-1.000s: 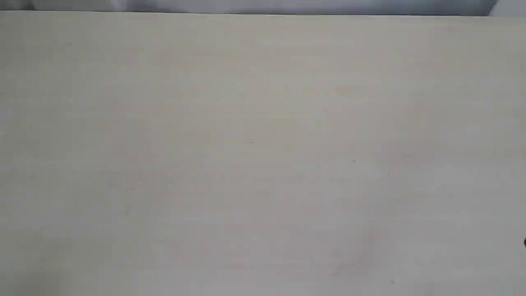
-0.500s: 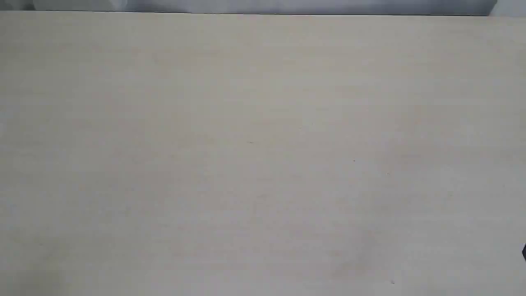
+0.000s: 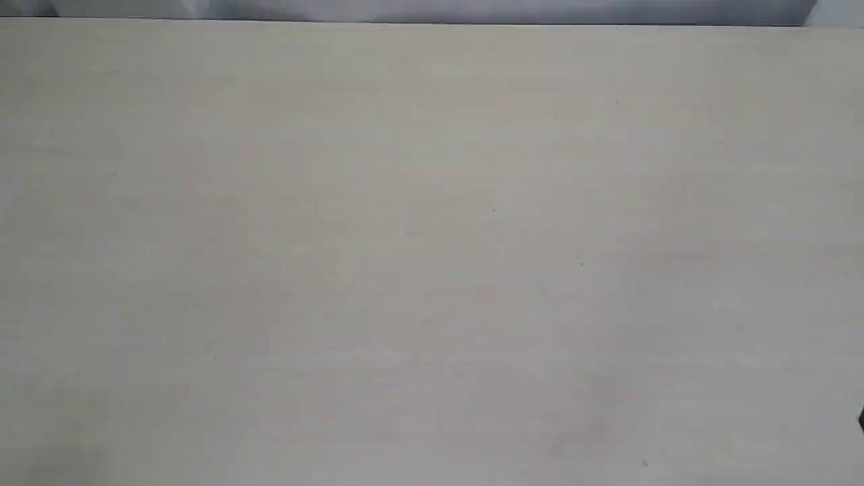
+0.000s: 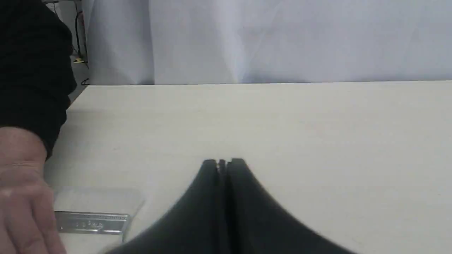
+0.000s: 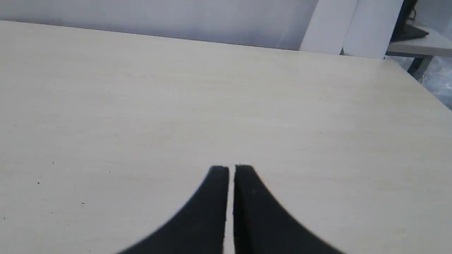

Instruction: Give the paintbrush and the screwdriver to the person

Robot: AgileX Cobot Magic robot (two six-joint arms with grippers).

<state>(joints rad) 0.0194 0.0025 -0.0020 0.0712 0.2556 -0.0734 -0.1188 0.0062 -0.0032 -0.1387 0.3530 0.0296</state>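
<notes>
Hand [image 4: 21, 197], cropped at the frame, hides part of the paintbrush [image 4: 92, 222].

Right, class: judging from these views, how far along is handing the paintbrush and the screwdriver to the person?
Done: nothing certain. In hand: the left gripper and right gripper are both shut, empty, over the table; the paintbrush lies on it with the person's hand at its handle end, so whether it was handed over is unclear. Left: the screwdriver, which no view shows.

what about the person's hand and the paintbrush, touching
Cannot tell. In the left wrist view the hand covers one end of the paintbrush, hiding any contact.
</notes>
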